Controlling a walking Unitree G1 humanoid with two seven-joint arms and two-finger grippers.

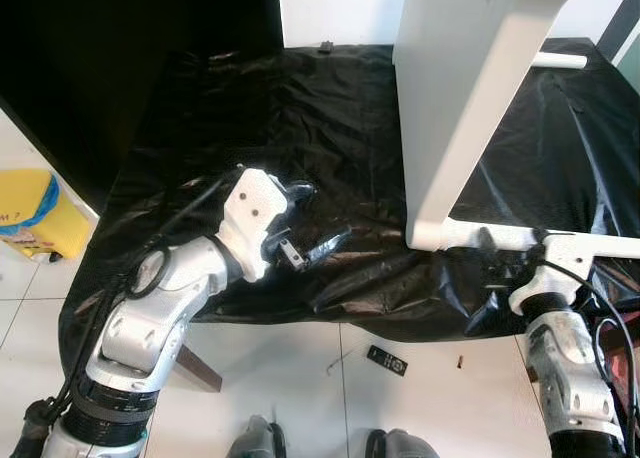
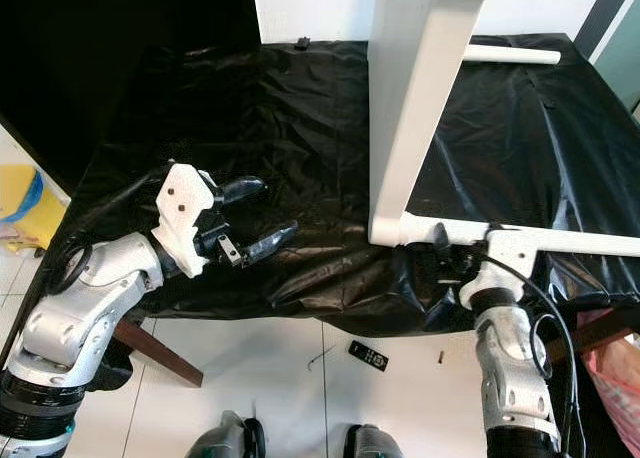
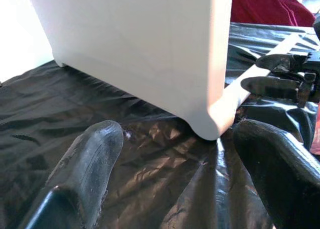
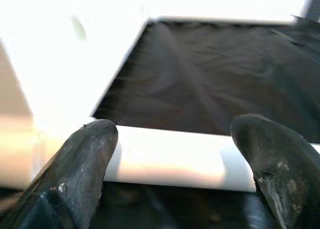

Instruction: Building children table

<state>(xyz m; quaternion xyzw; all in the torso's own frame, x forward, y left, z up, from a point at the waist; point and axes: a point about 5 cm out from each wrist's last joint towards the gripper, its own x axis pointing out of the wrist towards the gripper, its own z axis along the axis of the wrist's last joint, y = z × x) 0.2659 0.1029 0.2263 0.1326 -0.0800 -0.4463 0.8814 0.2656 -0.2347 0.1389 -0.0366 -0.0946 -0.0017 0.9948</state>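
The white panel (image 1: 455, 108) stands upright on the black sheet (image 1: 300, 108), its lower corner resting at the sheet's front part. From that corner a white rail (image 2: 560, 241) runs along the front edge toward the robot's right; that is its long axis, level and crosswise to the robot.

The right gripper (image 2: 440, 250) is the nearer one: it sits at the joint where rail meets panel, fingers spread along the rail's length (in the right wrist view the rail crosses the gap between the two pads (image 4: 85, 164), and I cannot tell whether they touch it). The next move likely turns on closing across the rail's short way.

The left gripper (image 1: 305, 223) hovers over the sheet, well to the left of the panel's corner, fingers spread and empty, pointing toward that corner.

Counted: one panel, one rail at the front, one further white bar (image 2: 510, 54) at the back, two grippers. One remote (image 1: 386, 359) lies on the floor.
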